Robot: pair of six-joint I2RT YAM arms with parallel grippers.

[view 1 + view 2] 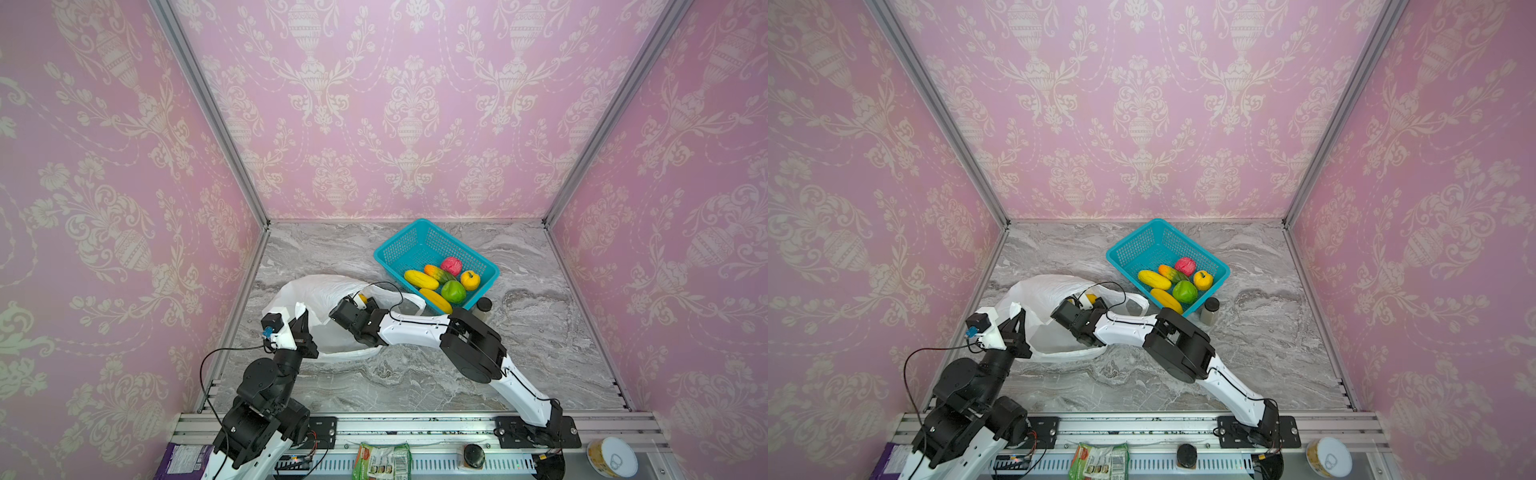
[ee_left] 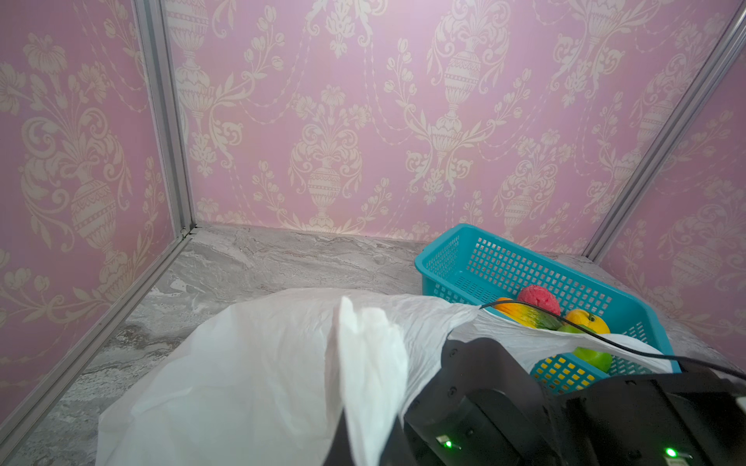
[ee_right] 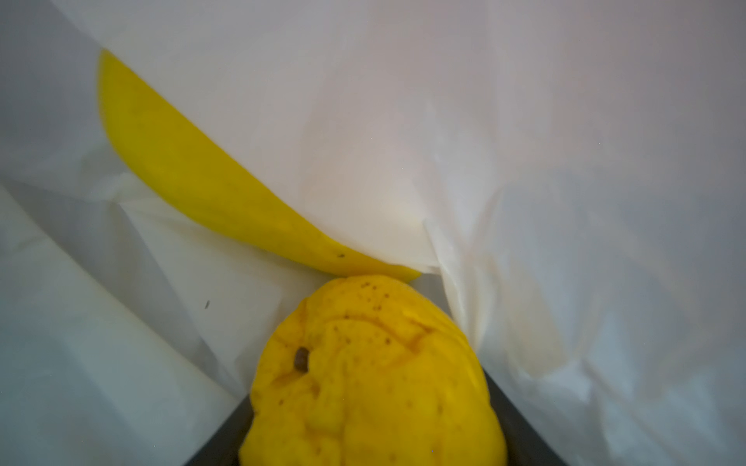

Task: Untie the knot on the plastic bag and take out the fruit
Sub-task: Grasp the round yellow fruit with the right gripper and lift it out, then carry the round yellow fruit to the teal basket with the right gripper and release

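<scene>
The white plastic bag [image 1: 320, 291] [image 1: 1050, 291] lies at the left of the marble table with its mouth open; the knot is out of view. My left gripper [image 1: 303, 311] [image 2: 369, 448] is shut on a strip of the bag's rim [image 2: 371, 363] and holds it up. My right gripper [image 1: 365, 302] [image 3: 369, 435] reaches inside the bag. Its dark fingers press both sides of a lumpy yellow fruit [image 3: 375, 363] [image 1: 1091, 298]. A long yellow fruit [image 3: 193, 177] lies deeper in the bag, half under plastic. Several fruits, among them a green apple [image 1: 453, 291], sit in the teal basket [image 1: 399, 245].
A small dark-lidded jar [image 1: 484, 307] stands at the basket's near corner, close to my right forearm. Pink walls close in the left, back and right sides. On the front ledge beyond the rail lie a packet [image 1: 382, 461] and a tin can [image 1: 612, 457].
</scene>
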